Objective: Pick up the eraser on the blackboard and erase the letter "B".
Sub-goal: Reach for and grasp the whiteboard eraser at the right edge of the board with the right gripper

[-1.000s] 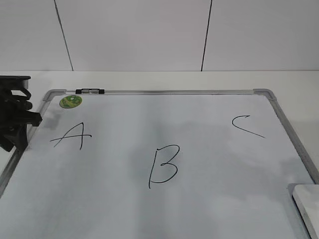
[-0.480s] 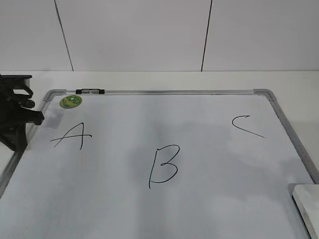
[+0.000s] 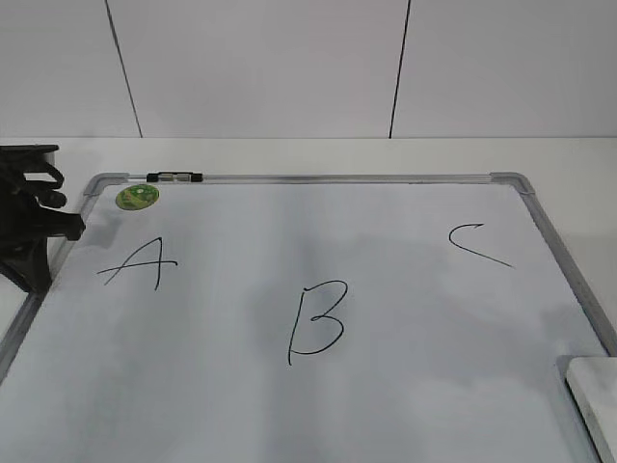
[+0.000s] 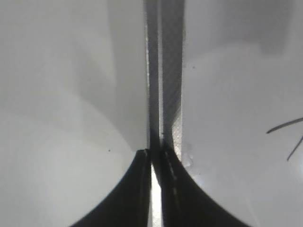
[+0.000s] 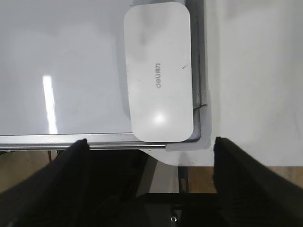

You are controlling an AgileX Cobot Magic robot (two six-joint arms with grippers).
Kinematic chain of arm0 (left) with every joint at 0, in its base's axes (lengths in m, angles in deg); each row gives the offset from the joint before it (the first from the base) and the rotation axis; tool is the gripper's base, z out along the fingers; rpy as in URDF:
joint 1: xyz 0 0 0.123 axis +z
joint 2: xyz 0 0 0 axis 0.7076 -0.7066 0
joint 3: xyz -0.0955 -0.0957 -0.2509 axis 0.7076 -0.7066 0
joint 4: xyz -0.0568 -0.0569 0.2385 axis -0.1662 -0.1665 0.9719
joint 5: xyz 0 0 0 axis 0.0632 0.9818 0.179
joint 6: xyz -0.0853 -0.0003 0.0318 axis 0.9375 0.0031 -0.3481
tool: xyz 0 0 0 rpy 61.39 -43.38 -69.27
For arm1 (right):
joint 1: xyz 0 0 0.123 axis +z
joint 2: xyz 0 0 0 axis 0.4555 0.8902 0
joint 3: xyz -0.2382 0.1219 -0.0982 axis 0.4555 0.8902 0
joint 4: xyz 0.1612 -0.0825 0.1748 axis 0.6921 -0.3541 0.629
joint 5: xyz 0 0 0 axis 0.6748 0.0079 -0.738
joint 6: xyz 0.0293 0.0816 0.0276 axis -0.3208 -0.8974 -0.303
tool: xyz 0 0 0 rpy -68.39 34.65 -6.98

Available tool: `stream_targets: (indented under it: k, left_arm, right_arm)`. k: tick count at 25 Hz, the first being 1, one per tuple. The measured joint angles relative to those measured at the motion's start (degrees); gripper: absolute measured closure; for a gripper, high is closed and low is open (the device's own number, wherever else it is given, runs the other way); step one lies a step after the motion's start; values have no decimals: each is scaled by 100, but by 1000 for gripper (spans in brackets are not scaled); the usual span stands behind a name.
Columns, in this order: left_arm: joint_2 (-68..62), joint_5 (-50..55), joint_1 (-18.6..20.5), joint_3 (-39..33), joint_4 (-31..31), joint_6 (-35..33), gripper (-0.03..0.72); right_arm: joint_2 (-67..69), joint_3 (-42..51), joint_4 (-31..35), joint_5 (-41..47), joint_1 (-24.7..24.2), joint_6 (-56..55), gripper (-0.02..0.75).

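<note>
The blackboard [image 3: 337,178] lies flat on the table. The black letter "B" [image 3: 316,323] is drawn at its middle, between "A" [image 3: 140,262] and "C" [image 3: 477,243]. The white eraser [image 3: 596,400] lies on the board's near right corner, cut off by the exterior view's edge. In the right wrist view the eraser [image 5: 158,71] lies flat just ahead of my right gripper [image 5: 149,142], which is wide open and empty. My left gripper [image 3: 34,236] rests on the board's left frame [image 4: 165,71]. Its jaws [image 4: 154,153] are shut and empty.
A green round sticker [image 3: 137,197] and a small marker clip [image 3: 174,177] sit at the board's far left corner. White table surrounds the board. The table's front edge and a black stand show below the board's frame [image 5: 71,138].
My left gripper has shut its jaws by the board's left frame. The eraser and letters have not moved.
</note>
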Motion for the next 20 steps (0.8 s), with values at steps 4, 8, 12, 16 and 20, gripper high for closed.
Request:
stream_targets:
  k: [4,8,12,16,20]
  left_arm:
    - [0,0,0,0,0,0,669]
    - [0,0,0,0,0,0,669]
    - [0,0,0,0,0,0,669]
    - [0,0,0,0,-9,0,669]
    - [0,0,0,0,-9,0,669]
  right_arm:
    - [353,0,10,0,0,-14,71]
    - [892,0,10,-59,0,28,67]
    - [1288,0,10,-112,0,128,67]
    - [1544,0,22,-331,0,269,67]
    - [1799,-3,22,-597,0,411,67]
